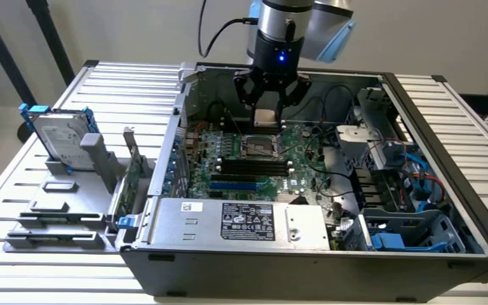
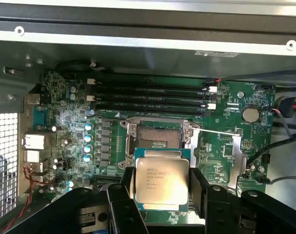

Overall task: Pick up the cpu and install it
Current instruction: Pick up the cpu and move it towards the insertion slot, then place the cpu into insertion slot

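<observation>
We see the open computer case holding a grey power supply along its near edge and blue drive bays in its near corner on the exterior view's right. Behind them the green motherboard covers the case floor, and its socket lies open. Farther back, the gripper clamps the cpu flat between its fingers, above the socket and apart from it.
</observation>
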